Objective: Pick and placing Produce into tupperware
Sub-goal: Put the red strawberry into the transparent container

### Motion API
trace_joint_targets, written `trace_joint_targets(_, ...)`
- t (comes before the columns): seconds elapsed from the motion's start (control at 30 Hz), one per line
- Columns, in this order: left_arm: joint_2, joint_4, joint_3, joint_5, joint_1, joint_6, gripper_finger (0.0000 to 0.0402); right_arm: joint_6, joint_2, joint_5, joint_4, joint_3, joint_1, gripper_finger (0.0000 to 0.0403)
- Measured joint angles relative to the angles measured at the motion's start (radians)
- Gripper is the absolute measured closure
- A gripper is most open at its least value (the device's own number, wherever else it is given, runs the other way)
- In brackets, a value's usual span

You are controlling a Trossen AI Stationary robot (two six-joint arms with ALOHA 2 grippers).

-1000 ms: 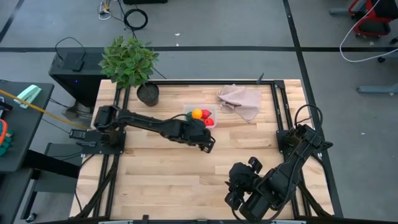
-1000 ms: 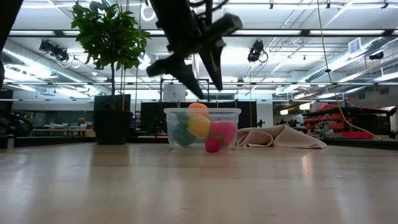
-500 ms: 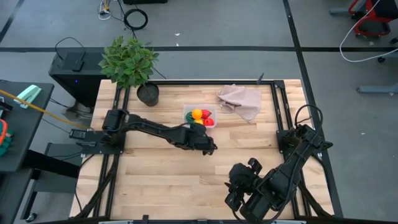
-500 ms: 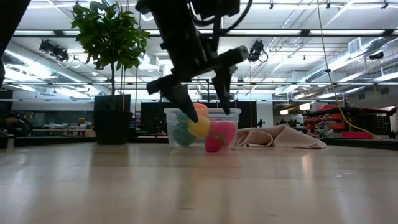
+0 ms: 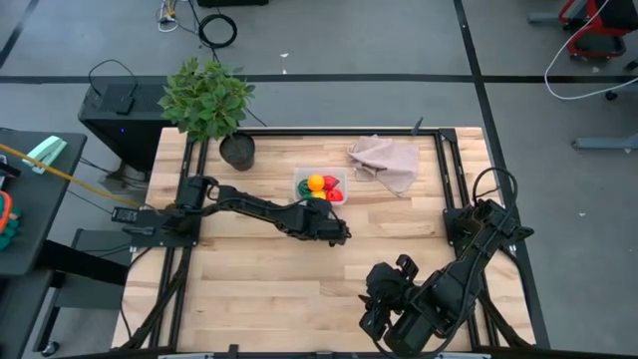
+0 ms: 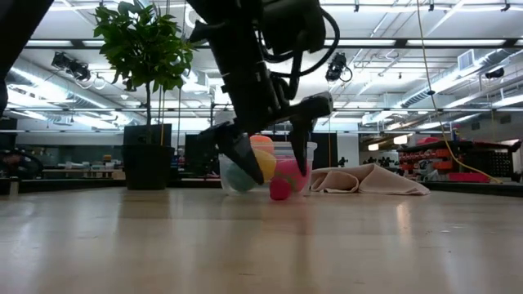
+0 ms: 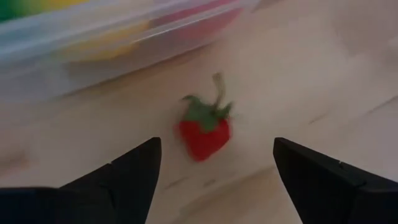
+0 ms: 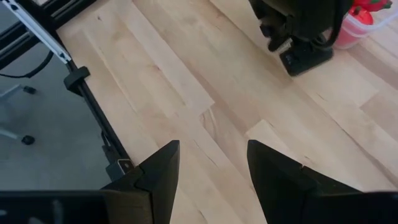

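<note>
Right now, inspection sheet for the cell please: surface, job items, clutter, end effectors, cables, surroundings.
Surface: wooden table, bare planks at the front.
Job's things: clear tupperware holds yellow, orange, red and green produce; one strawberry lies on the wood beside it, outside.
Clutter: beige cloth and potted plant at the back.
End effectors: left end effector open, low over the strawberry, not touching; right end effector open, parked at the front right.
Cables: loops on the floor beyond the table.
Surroundings: black cabinet left of the table.
</note>
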Motion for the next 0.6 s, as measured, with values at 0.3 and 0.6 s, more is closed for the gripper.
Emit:
trace_joint_targets(0.3,0.019,0.011,0.002,-0.042,0.017,-0.012,0.0088,-0.003,0.0,-0.004,0.013,0.0,-0.001,0.0208)
trace_joint_targets(0.6,0.052,0.046,0.001,0.004,0.019,-0.021,0.0088,-0.006,0.0,-0.004,0.014,0.0,-0.001,0.0208)
